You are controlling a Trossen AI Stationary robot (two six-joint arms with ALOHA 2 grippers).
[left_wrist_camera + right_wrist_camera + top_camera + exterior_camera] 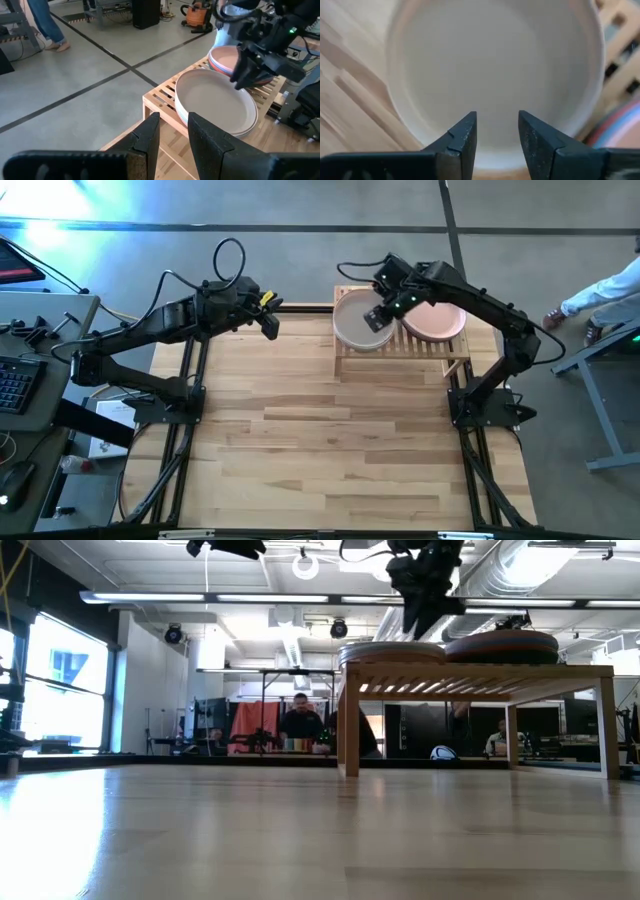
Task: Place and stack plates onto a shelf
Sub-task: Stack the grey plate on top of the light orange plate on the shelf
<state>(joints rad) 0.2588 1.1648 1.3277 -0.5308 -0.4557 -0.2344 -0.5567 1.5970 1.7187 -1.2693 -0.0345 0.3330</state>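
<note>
The shelf (400, 350) (480, 670) stands at the table's far edge, right of centre. It bears two plate stacks. The left stack has a beige-grey plate (355, 328) (215, 100) (495, 60) on top, and the right stack has a peach-pink plate (440, 322) (225, 59) on top. My right gripper (376, 317) (496, 131) (420, 625) is open, pointing down over the inside of the beige-grey plate. My left gripper (270, 325) (173, 131) hangs in the air left of the shelf with its fingers a little apart, holding nothing. My right gripper stands open from above over the beige-grey plate's inside, with both fingertips within the rim. I cannot tell whether the fingertips touch the plate. The plate lies flat on its stack.
Bare wooden tabletop (330, 440) stretches from the shelf to the near edge. A desk with a keyboard (20, 380) stands past the table's left side. A person (600, 295) is beyond the right side. In the low view, people and benches show in the room behind.
</note>
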